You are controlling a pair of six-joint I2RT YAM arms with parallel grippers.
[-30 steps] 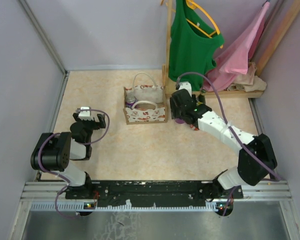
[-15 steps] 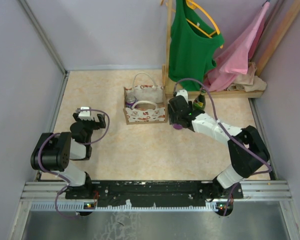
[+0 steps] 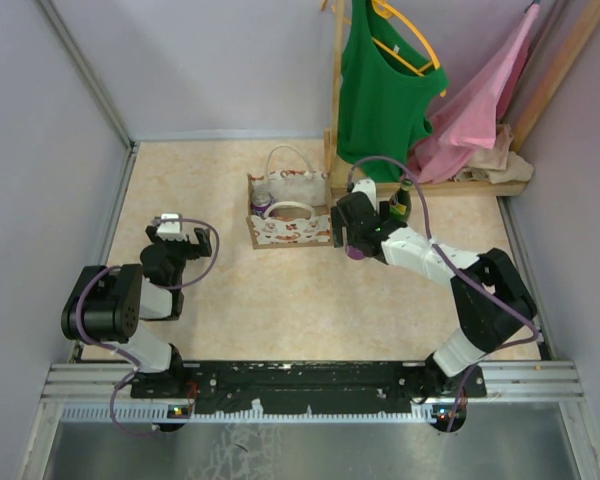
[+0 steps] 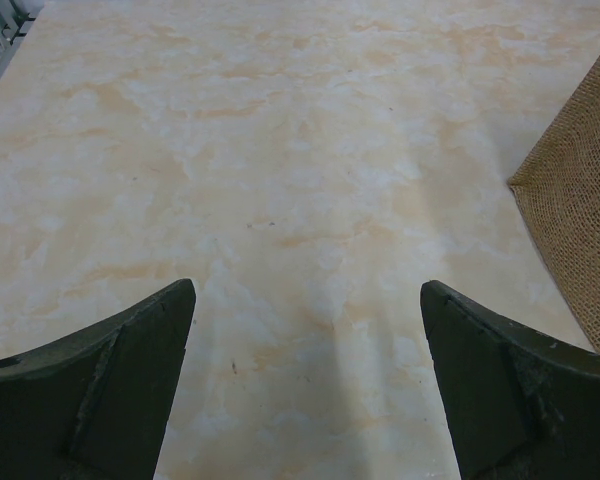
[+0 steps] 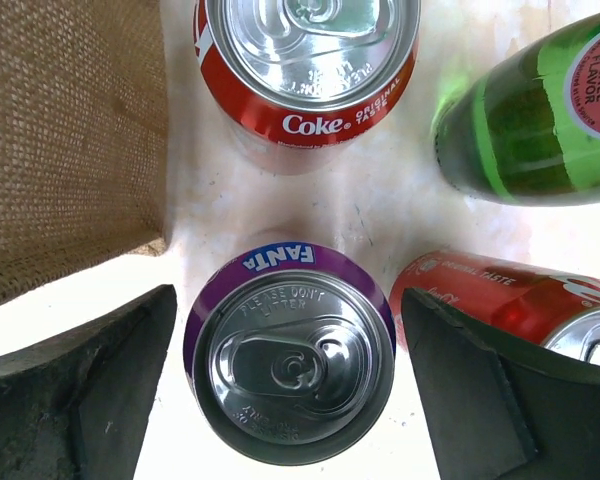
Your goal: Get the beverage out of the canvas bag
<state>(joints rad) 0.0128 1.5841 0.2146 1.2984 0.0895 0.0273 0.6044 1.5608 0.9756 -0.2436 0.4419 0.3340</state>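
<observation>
The canvas bag (image 3: 290,212) stands at mid-table, beige with red print and white handles; its woven side shows in the right wrist view (image 5: 65,130) and the left wrist view (image 4: 580,220). A purple-topped can (image 3: 262,204) sits in the bag's left end. My right gripper (image 3: 354,228) is just right of the bag. In its wrist view the right gripper (image 5: 288,300) is open, one finger either side of an upright purple Fanta can (image 5: 290,360) on the table, with gaps showing. My left gripper (image 3: 180,236) is open and empty, left of the bag, and also shows in its wrist view (image 4: 308,290).
A Coke can (image 5: 305,70), a second red can (image 5: 510,305) and a green bottle (image 5: 525,115) stand close around the Fanta can. The green bottle (image 3: 403,203) stands by a wooden rack (image 3: 336,120) with a green top and pink cloth at back right. Purple walls enclose the table.
My right gripper has lowered a little, with the purple can staying under it. The left arm has not moved.
</observation>
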